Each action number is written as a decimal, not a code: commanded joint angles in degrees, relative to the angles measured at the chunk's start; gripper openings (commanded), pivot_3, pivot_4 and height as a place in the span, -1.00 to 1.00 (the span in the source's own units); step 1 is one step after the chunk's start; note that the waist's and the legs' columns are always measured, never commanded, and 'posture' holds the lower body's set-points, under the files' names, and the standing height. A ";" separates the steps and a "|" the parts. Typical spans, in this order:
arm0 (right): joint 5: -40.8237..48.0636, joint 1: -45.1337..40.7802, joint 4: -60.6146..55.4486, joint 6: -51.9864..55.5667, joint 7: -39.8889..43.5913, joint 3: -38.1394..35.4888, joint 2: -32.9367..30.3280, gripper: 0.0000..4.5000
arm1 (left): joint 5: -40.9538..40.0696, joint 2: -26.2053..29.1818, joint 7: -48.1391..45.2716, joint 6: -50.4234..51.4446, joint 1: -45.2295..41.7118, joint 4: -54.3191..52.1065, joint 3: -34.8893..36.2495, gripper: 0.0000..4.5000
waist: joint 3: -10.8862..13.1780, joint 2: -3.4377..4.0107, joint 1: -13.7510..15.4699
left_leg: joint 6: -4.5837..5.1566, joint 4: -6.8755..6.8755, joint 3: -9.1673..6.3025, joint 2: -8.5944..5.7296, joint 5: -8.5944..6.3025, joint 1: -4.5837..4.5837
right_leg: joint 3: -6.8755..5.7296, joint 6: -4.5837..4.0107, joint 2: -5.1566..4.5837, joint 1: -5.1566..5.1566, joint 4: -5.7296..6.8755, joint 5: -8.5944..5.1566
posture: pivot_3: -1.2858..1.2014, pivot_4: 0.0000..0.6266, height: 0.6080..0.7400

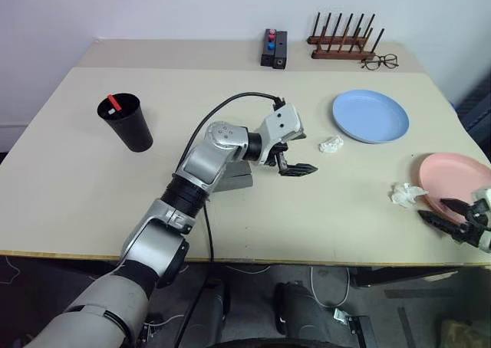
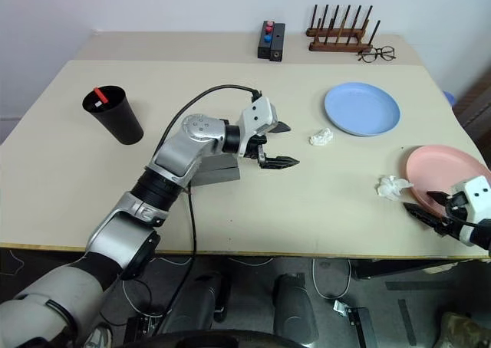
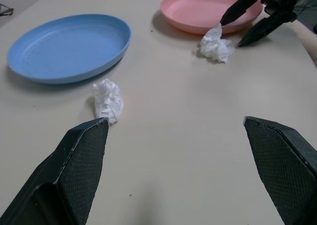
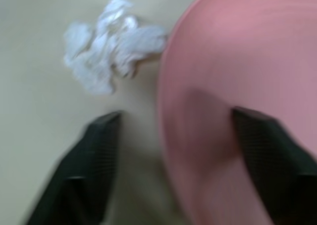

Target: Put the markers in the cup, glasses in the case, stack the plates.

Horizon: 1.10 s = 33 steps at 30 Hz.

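Note:
The black cup [image 1: 126, 126] stands at the left of the table with a red-ended marker [image 1: 113, 102] upright inside it. The grey case [image 1: 235, 178] lies mid-table, partly hidden under my left forearm. Just right of it my left gripper [image 1: 307, 153] hovers open and empty, pointing toward the plates. The light blue plate [image 1: 370, 116] lies at the back right, the pink plate [image 1: 454, 185] at the right edge. My right gripper [image 1: 432, 208] is open, one finger over the pink plate's near rim [image 4: 171, 101] and the other on the table outside it. The glasses are at the back right.
Two crumpled white tissues lie on the table, one [image 1: 331, 143] beside the blue plate and one [image 1: 404, 195] against the pink plate. Along the back stand a small black box with red and blue buttons [image 1: 274, 49], a wooden peg rack [image 1: 343, 43] and wire-rimmed spectacles [image 1: 380, 61].

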 commanded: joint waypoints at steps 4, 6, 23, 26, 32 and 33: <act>-1.22 -2.50 2.02 -2.47 -1.19 0.72 0.09 -0.96 | 0.03 1.08 0.04 0.70 0.54 -3.42 0.19 1.00 | 0.00 0.00 0.00 | 0.00 0.00 0.00 0.00 0.00 0.00 | 0.00 0.00 0.00 0.00 0.00 0.00 | 0.03 -0.52 1.00; -1.61 -2.70 2.00 -3.38 -1.97 0.90 0.10 -0.98 | 0.02 1.28 0.06 0.85 0.72 -3.70 0.16 1.00 | 0.01 -0.03 0.05 | 0.00 0.00 -0.01 0.00 0.00 0.04 | -0.01 0.01 0.00 0.07 -0.01 0.00 | 0.03 -0.52 1.00; -6.88 -21.23 -5.82 -9.65 -7.09 9.21 1.29 -0.98 | -4.03 3.84 -6.32 3.10 3.49 -8.42 0.62 1.00 | 0.01 0.07 -1.12 | 0.00 -0.06 -0.02 0.00 0.00 0.06 | 0.01 0.01 0.01 0.03 0.01 0.00 | 0.03 -0.52 1.00; -8.31 -26.75 -3.05 -10.59 -6.36 12.37 2.85 -0.98 | -4.01 4.37 -6.76 3.07 3.26 -8.26 0.47 1.00 | 0.01 0.07 -1.20 | 0.00 -0.07 -0.04 0.00 0.00 0.06 | 0.00 0.01 0.01 0.03 0.00 0.00 | 0.03 -0.52 1.00; -13.66 -39.43 11.44 -15.90 -5.69 19.24 9.39 -0.98 | -3.97 3.53 -3.59 4.00 2.48 -8.63 1.89 1.00 | 0.02 0.06 -1.21 | -0.01 -0.09 -0.04 -0.03 0.01 0.05 | 0.01 0.02 0.00 0.02 -0.01 0.01 | 0.03 -0.52 1.00; -14.45 -40.82 13.67 -16.91 -5.77 20.03 10.20 -0.98 | -4.08 3.35 -3.06 4.27 2.38 -8.83 2.08 1.00 | 0.02 0.06 -1.24 | -0.01 -0.10 -0.05 -0.03 0.01 0.05 | 0.00 0.02 0.00 0.02 0.00 0.01 | 0.03 -0.52 1.00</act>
